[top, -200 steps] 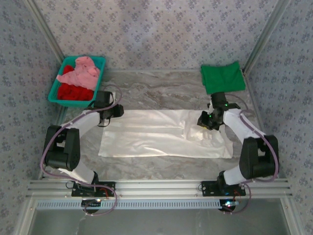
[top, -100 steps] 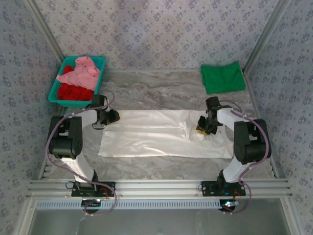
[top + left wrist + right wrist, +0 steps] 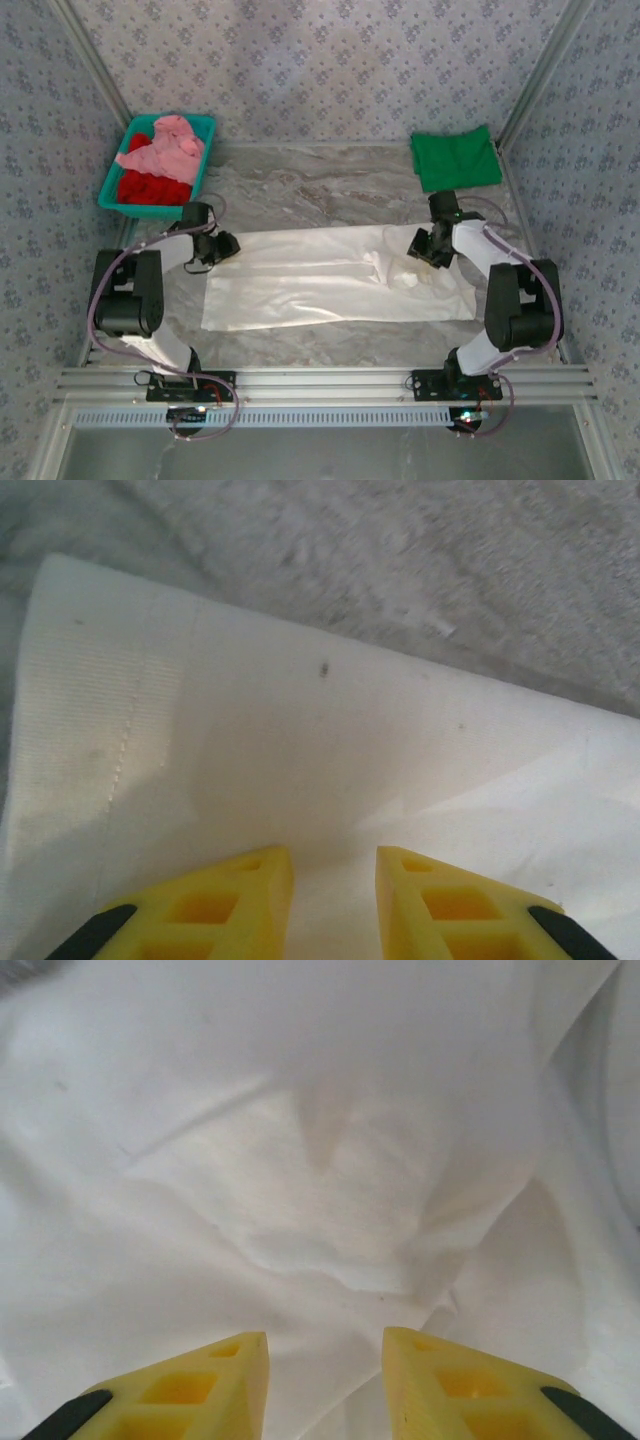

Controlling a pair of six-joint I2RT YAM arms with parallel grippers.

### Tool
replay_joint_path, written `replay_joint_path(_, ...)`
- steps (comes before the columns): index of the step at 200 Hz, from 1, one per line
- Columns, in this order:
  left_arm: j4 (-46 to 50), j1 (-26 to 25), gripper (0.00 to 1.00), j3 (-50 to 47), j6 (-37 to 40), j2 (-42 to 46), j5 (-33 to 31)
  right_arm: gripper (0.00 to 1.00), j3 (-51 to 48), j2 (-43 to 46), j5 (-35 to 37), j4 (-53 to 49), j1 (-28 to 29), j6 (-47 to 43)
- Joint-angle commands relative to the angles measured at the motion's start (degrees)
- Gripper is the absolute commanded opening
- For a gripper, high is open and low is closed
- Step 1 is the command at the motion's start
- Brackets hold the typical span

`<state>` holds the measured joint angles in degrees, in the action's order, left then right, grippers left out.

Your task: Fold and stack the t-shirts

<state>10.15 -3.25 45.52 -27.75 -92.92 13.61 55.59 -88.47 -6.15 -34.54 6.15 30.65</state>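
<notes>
Though rumpled at one end, smooth cream-white t-shirt (image 3: 320,285) flat under left claw (image 3: 332,862) and right claw (image 3: 325,1345), both agape.

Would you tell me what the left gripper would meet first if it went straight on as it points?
Probably the cream-white t-shirt, near its hemmed edge, right ahead of the left gripper; depth is unclear.

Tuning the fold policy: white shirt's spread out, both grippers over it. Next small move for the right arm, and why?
Probably lift the right gripper straight up off the white t-shirt. Its jaws stand apart with nothing pinched, over a bunched wrinkle, so dragging sideways would likely rumple the cloth more.
</notes>
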Motion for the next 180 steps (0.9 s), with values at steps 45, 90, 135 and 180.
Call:
replay_joint_path(45, 10.31, -0.81, 0.28, -10.21, -6.19, 14.09, -5.3, 0.42, 11.43, -9.05, 0.47, -0.75, 0.79, -1.31)
replay_joint_path(90, 12.72, -9.36, 0.29, 0.74, 0.14, 20.88, -11.65, 0.39, 17.77, -17.46, 0.78, 2.18, 1.72, 0.37)
replay_joint_path(135, 6.34, -12.98, 0.19, 13.28, 6.19, 0.51, -3.45, 0.35, 20.07, -21.53, 3.09, 3.0, 0.27, 2.52)
replay_joint_path(180, -2.63, -8.98, 0.18, 7.72, 0.59, -6.2, -2.46, 0.32, 18.94, -25.04, 1.59, 4.91, -4.41, 3.52)
